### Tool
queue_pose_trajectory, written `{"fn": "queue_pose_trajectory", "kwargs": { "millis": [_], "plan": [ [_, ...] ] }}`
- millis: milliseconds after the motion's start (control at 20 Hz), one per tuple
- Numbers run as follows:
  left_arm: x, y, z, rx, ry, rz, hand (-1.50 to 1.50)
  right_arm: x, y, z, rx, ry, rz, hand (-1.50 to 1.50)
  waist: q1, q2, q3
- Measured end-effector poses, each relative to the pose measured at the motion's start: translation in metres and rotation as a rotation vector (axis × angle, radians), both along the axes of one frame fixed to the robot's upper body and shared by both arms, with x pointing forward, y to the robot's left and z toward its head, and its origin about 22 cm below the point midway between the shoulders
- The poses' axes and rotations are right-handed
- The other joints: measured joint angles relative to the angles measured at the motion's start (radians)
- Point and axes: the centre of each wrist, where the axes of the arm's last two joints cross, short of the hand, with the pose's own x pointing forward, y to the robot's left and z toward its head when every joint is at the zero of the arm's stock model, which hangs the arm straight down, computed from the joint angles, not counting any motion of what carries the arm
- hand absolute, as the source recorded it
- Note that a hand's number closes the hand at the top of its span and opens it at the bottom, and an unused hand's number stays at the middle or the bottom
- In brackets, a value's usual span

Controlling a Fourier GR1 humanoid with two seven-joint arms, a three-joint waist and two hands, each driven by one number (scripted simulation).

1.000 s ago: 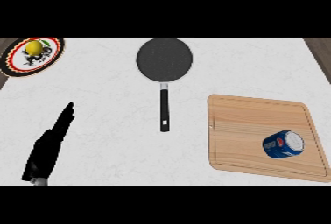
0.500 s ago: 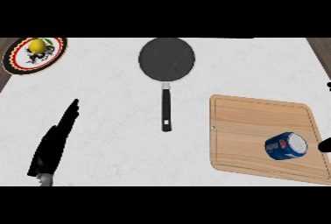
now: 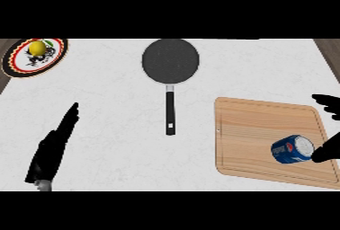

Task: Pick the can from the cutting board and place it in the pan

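A blue can (image 3: pixel 292 149) stands upright on the wooden cutting board (image 3: pixel 256 130), near the board's right end. My right hand (image 3: pixel 327 152) comes in from the view's right edge, open, with its thumb just right of the can and its fingers (image 3: pixel 325 101) spread farther up over the board's edge; it holds nothing. The dark round pan (image 3: pixel 171 60) sits at the top middle, its black handle (image 3: pixel 171 112) pointing down toward me. My left hand (image 3: pixel 51 150) rests open at the lower left, fingers straight, far from the can.
A patterned plate (image 3: pixel 19 65) with a yellow lemon (image 3: pixel 37 47) on it sits at the top left corner of the white counter. Brown counter edges show at the far left and far right.
My right hand has come into view from the right edge and now reaches beside the can. The can, the board and the pan stay where they were; the left hand has hardly moved.
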Motion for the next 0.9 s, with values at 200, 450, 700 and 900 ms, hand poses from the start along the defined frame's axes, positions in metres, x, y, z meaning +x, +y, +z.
{"fn": "queue_pose_trajectory", "kwargs": {
  "millis": [200, 450, 700, 900],
  "plan": [
    [-0.001, -0.002, -0.002, 0.002, 0.002, 0.004, 0.0, 0.011, 0.01, -0.005, 0.016, 0.018, 0.017, -1.5, 0.001, 0.0, 0.0],
    [-0.005, 0.004, -0.002, 0.001, -0.005, 0.0, 0.0, 0.02, 0.018, -0.016, -0.011, 0.06, 0.03, -1.5, 0.002, 0.0, 0.0],
    [-0.006, 0.007, 0.0, 0.004, 0.001, 0.006, 0.0, 0.016, 0.023, -0.031, -0.034, 0.112, 0.04, -1.5, -0.004, -0.001, 0.0],
    [-0.007, 0.009, -0.003, 0.003, -0.002, 0.01, 0.0, 0.017, 0.026, -0.037, -0.048, 0.139, 0.042, -1.5, -0.005, -0.001, 0.0]
  ]
}}
